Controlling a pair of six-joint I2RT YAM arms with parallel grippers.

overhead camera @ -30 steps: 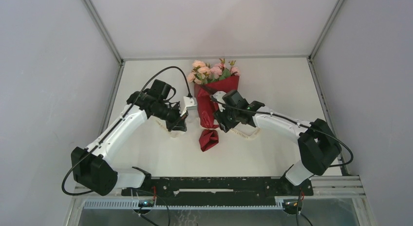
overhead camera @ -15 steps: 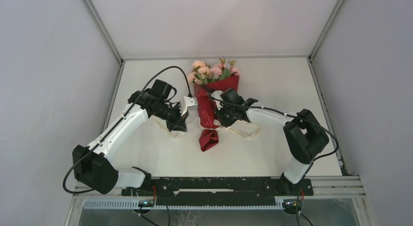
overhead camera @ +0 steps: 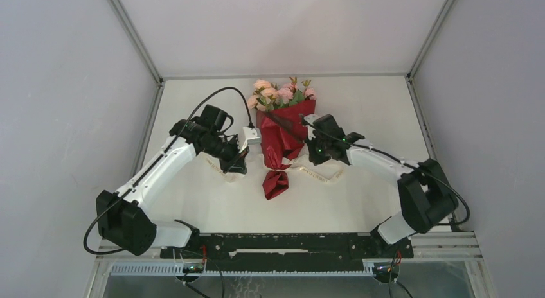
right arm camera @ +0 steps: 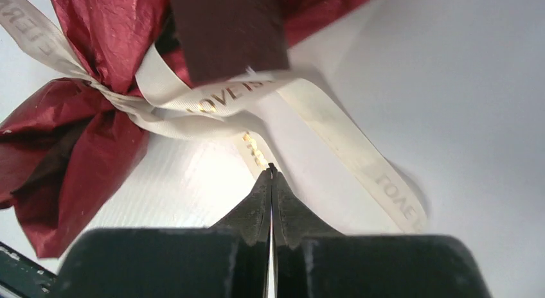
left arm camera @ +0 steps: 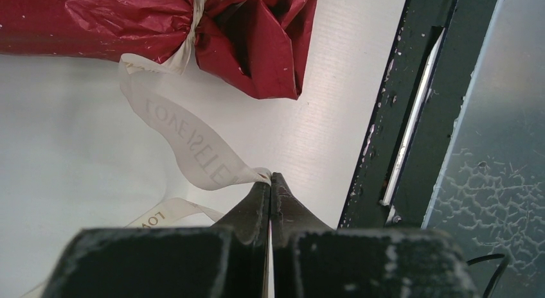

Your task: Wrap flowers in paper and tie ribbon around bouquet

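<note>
On the table (overhead camera: 366,112), near the middle, lies the bouquet (overhead camera: 281,134), ribbon (left arm camera: 186,140) round its thin end. Our right gripper is shut on nothing, and our left gripper (left arm camera: 270,177) pinches tight on a ribbon bit. If we tug hard, it may slip from the tips.

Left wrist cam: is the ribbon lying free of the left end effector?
No, the left end effector is closed, with the end of the ribbon pinched at its tips.

High rear overview of the table (overhead camera: 385,118); two close wrist views, both on the tied bouquet (left arm camera: 116,22)
</note>
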